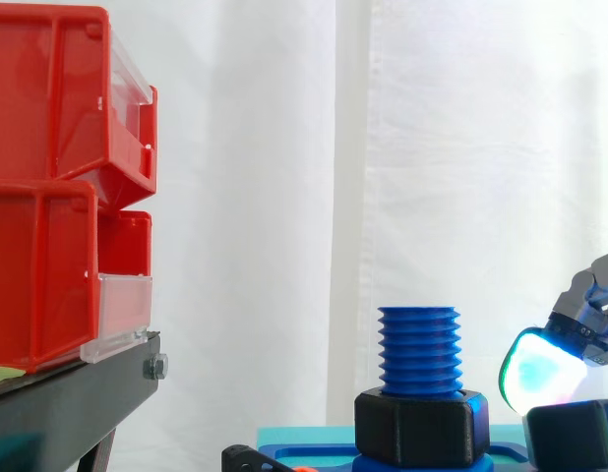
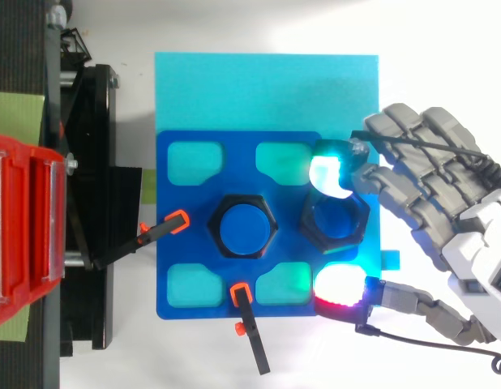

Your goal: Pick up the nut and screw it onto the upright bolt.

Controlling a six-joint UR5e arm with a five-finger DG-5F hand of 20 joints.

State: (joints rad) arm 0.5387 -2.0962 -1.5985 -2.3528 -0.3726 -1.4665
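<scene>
Side view: you are looking level at the blue bolt [image 1: 418, 344], which is standing upright at the bottom centre with a black hex collar [image 1: 420, 428] sitting around its base. The nut [image 1: 570, 435] is lying low at the right edge, near the bolt but apart from it, at about the same height as the collar. The hand [image 1: 594, 295] is coming in from the right, and one glowing cyan-white fingertip [image 1: 536, 372] is hanging just over the nut's top edge. To the left, red bins [image 1: 48, 187] are stacked on the black stand [image 1: 78, 393].

Top view: you are seeing the nut resting on the blue plate [image 2: 177, 275], just beside the bolt and collar on the side toward the hand. The plate is lying on a cyan board [image 2: 234, 89]. The fingers are reaching in from the right, nearly straight and spread. One pad is overlapping the nut's far rim, while the thumb [image 2: 340, 285], glowing white and red, is sitting just off its near edge without closing on it. So the hand is bracketing the nut, not gripping it. Two orange-tipped clamps [image 2: 177, 220] are pointing in at the collar from the left and from below.
</scene>
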